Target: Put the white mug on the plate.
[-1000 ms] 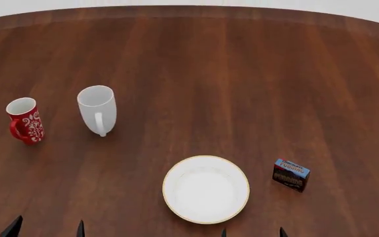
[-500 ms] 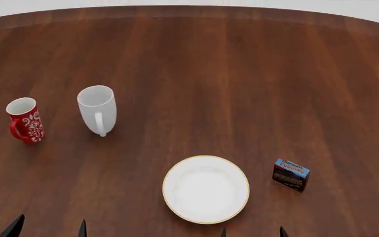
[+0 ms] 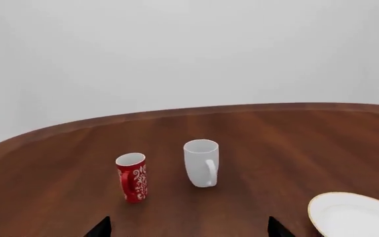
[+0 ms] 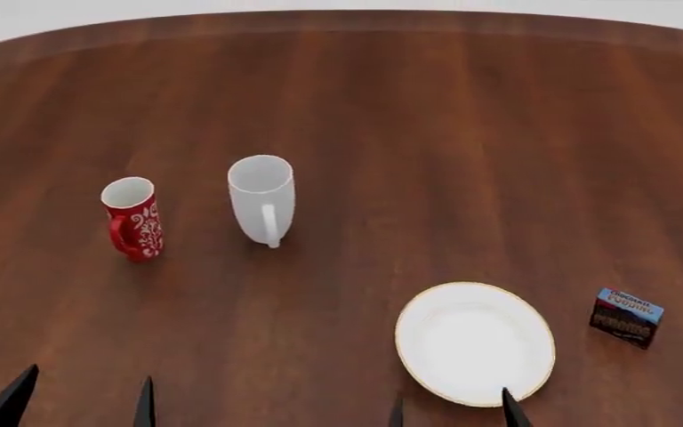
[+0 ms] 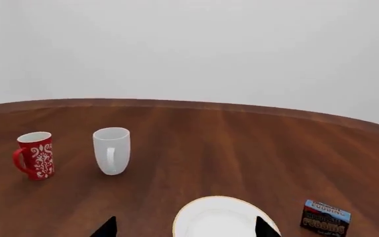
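White mug: the tall plain glossy white mug (image 4: pixel 261 199) stands upright on the dark brown wooden table (image 4: pixel 461 133), handle turned toward me, well apart from the plate
Plate: the round white plate with the thin gold rim (image 4: pixel 475 342) lies bare near my edge of the table, to the right of the mug and nearer to me
Left gripper (image 4: pixel 78 400): I see only two dark tips at the lower edge, spread apart with nothing between them, so I take the jaws as open and empty
Right gripper (image 4: pixel 451 407): also only two tips, apart, holding nothing; one tip shows in front of the near rim of the plate
Risk, wrong mug: the short red mug with white floral pattern (image 4: pixel 132 218) stands just beside the white one; a reach from the left could knock it over
Risk, tipping: the white mug narrows toward its base, so I judge a push high on its wall would topple it
Risk, slipping: the glaze looks smooth, so a weak squeeze may let it slide
Risk, plate: the low right tips could shove the plate
Small dark box with blue top (image 4: pixel 624 318): right of the plate, not in my way
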